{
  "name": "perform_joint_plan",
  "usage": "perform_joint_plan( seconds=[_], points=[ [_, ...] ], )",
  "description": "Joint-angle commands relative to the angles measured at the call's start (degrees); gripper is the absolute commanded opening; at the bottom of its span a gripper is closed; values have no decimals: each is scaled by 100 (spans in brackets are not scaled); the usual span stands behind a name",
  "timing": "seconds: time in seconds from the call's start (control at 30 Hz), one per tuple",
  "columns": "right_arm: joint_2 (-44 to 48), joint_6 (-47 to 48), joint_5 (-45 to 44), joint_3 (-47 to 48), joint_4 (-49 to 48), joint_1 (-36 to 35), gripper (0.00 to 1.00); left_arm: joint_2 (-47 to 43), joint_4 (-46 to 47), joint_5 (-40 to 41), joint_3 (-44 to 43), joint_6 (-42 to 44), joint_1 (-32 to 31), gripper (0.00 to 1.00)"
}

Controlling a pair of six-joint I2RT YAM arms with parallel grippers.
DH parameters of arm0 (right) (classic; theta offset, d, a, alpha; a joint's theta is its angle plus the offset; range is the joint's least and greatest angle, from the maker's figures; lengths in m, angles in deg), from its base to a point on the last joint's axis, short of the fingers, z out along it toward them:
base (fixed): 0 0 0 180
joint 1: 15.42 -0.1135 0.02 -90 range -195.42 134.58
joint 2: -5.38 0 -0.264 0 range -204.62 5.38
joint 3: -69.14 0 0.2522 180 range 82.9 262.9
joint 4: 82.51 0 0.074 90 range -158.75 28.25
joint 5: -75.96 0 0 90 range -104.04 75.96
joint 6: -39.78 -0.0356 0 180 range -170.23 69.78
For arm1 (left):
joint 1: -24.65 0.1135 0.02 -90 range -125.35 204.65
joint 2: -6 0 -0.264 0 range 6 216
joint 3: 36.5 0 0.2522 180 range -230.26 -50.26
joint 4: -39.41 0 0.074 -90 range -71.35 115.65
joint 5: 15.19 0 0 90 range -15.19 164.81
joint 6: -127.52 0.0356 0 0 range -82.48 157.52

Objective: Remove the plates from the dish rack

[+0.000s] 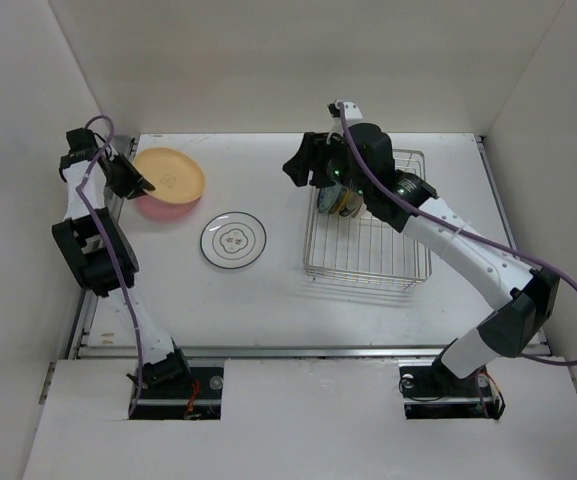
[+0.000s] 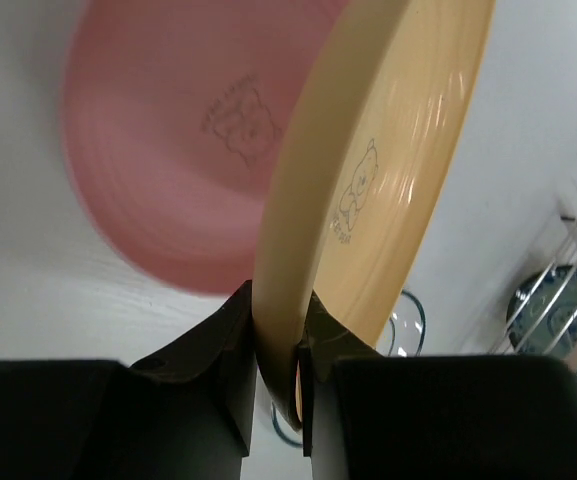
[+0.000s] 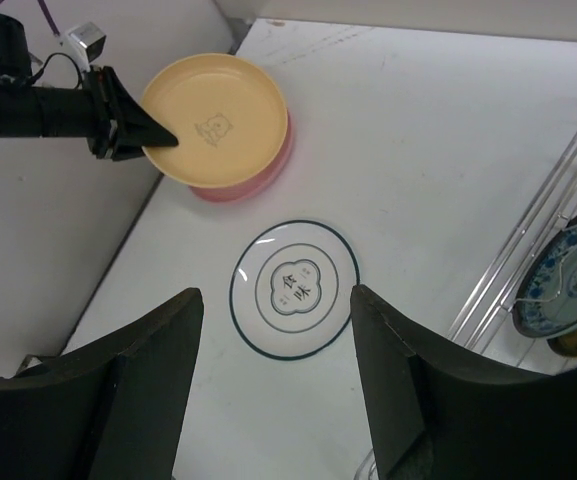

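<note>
My left gripper [image 1: 136, 182] is shut on the near rim of the orange-yellow plate [image 1: 170, 172], held over the large pink plate [image 1: 160, 209] at the table's far left. In the left wrist view the fingers [image 2: 230, 340] pinch the yellow plate [image 2: 388, 180] with the pink plate [image 2: 168, 140] behind. The white dark-rimmed plate [image 1: 233, 241] lies flat mid-table. The wire dish rack [image 1: 368, 250] holds the small teal-blue plate [image 1: 344, 202] upright at its far left. My right gripper [image 1: 303, 165] is open and empty, above the rack's far left corner. No cream plate is identifiable.
White walls close in the table on the left, back and right. In the right wrist view the white plate [image 3: 295, 287] lies below my open fingers, the rack's edge [image 3: 528, 250] and the blue plate [image 3: 568, 280] to the right. My right arm's dark round wrist joint is above the rack.
</note>
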State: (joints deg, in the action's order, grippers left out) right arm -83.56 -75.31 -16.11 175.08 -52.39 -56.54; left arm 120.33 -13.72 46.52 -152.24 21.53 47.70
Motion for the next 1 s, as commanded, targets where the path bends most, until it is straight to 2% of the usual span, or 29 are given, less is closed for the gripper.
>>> perform_joint_plan(
  seconds=[0.0, 0.23, 0.27, 0.3, 0.33, 0.43, 0.47, 0.57, 0.67, 0.73, 0.8, 0.93, 0.97],
  points=[
    [70, 91, -232, 169, 253, 43, 67, 274, 606, 139, -464, -677, 139, 0],
    [176, 144, -286, 169, 368, 96, 67, 1021, 537, 140, -736, -695, 200, 1],
    [176, 144, -286, 169, 368, 96, 67, 1091, 432, 88, -736, -599, 200, 6],
    [176, 196, -286, 169, 368, 96, 67, 1240, 161, 87, -893, -477, 200, 21],
    [176, 197, -286, 169, 368, 96, 67, 1294, 19, 87, -894, -414, 200, 28],
    [176, 249, -286, 230, 368, 96, 67, 1409, -490, 87, -956, -212, 200, 45],
    [176, 249, -286, 230, 368, 96, 67, 1487, -631, 87, -956, -55, 200, 48],
    [176, 249, -286, 283, 368, 96, 67, 1654, -1211, 543, -1324, 358, 113, 53],
    [176, 249, -180, 283, 368, 96, 67, 1716, -1616, 1517, -1659, 1043, -195, 54],
    [228, 249, -180, 283, 368, 96, 67, 1716, -1695, 2166, -1729, 1499, -379, 56],
    [229, 249, -233, 283, 368, 96, 67, 1769, -1696, 2485, -1791, 1695, -617, 57],
    [343, 23, -1083, 449, 953, 96, 68, 1646, -1758, 2855, -1861, 1687, -732, 57],
    [343, -58, -1790, 537, 1183, 148, 68, 1585, -1758, 2856, -1861, 1635, -732, 57]
  ],
)
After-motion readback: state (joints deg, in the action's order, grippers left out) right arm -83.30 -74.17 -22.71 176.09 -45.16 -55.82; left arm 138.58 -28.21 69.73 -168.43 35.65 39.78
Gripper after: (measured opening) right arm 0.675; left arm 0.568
